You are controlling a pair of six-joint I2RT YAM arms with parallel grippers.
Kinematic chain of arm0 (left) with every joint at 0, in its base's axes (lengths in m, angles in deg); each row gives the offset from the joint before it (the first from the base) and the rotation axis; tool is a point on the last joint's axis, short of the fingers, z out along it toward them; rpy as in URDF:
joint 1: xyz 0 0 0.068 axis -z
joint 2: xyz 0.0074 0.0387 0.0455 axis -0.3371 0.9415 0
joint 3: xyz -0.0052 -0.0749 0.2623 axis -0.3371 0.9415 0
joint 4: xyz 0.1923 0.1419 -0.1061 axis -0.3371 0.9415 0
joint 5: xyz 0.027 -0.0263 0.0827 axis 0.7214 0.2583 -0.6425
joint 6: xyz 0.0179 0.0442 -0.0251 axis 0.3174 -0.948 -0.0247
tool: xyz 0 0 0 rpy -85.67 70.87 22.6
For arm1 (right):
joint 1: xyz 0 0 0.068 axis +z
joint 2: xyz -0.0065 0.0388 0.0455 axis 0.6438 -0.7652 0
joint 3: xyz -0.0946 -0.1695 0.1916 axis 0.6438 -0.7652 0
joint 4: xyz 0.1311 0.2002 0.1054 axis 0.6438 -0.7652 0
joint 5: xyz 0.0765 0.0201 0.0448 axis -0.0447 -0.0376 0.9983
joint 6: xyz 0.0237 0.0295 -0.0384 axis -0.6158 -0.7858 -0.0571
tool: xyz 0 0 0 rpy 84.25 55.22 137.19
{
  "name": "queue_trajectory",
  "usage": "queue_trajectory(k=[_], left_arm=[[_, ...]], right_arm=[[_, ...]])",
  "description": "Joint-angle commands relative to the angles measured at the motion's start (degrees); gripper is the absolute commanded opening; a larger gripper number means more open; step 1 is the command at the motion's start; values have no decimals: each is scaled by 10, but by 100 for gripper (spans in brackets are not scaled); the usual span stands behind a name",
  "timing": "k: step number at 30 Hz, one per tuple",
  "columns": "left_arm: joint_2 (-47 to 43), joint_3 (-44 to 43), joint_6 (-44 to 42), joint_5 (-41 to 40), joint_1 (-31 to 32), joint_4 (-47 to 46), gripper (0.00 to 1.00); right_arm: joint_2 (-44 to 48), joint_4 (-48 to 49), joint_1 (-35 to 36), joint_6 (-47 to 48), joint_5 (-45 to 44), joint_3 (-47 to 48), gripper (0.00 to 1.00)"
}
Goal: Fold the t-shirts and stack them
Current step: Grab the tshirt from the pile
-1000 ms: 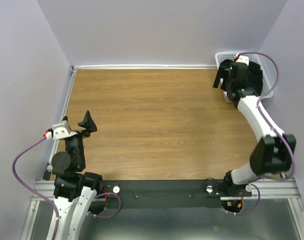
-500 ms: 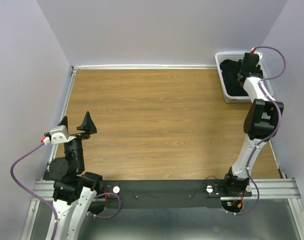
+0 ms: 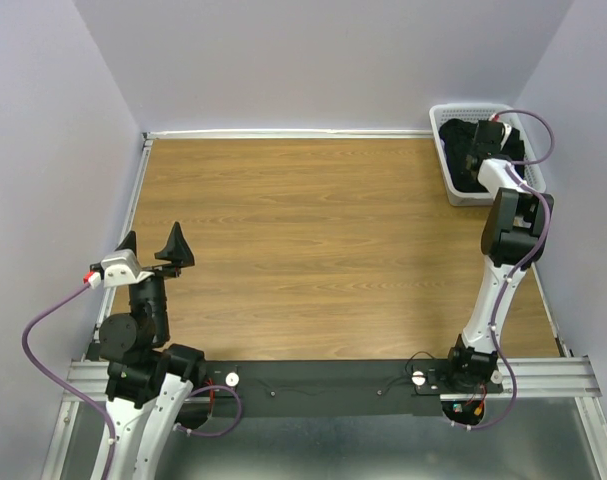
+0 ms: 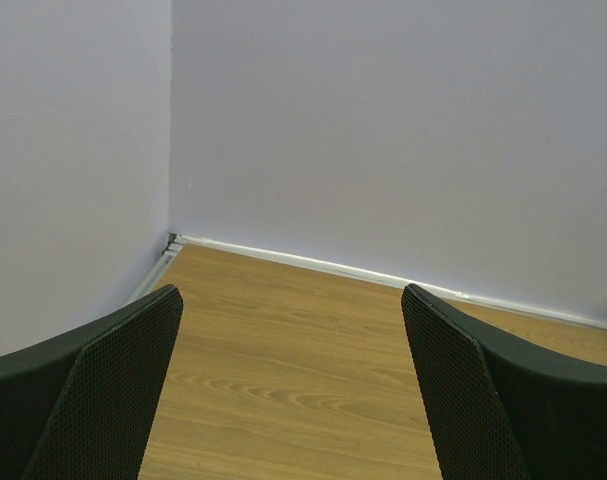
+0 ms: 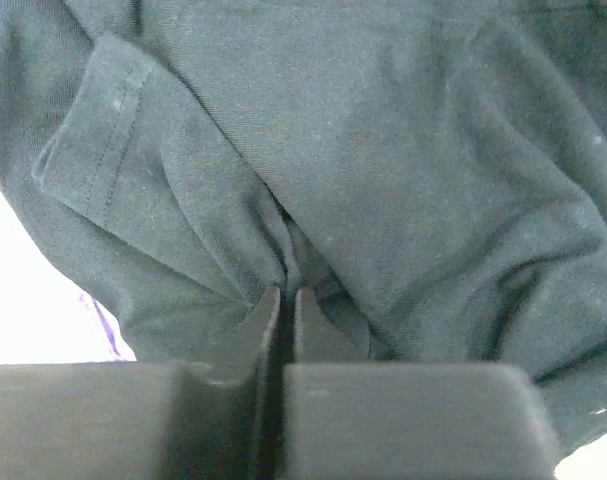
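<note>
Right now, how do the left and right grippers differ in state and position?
The left gripper is open and holds nothing; the right gripper is shut, pinching a fold of the black t-shirt. The left gripper hovers above the table near its left edge, close to its base; the right gripper reaches down into the white basket at the far right corner. Both have black fingers.

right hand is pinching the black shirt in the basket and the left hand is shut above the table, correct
Not quite: the left hand is open, not shut. The left wrist view shows its fingers spread wide above the table. The rest holds: the right hand is closed on the black shirt in the basket.
</note>
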Motion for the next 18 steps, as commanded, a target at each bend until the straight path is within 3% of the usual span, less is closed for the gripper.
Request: queue_trajectory(k=[1, 10, 18], left_arm=[[7, 7, -7, 14, 2, -19, 99], [-3, 8, -7, 13, 2, -19, 99], [-9, 8, -7, 17, 2, -18, 99]], right_arm=[[24, -6, -5, 9, -3, 12, 4], [184, -3, 2, 40, 17, 26, 1], [276, 7, 72, 85, 59, 64, 0]])
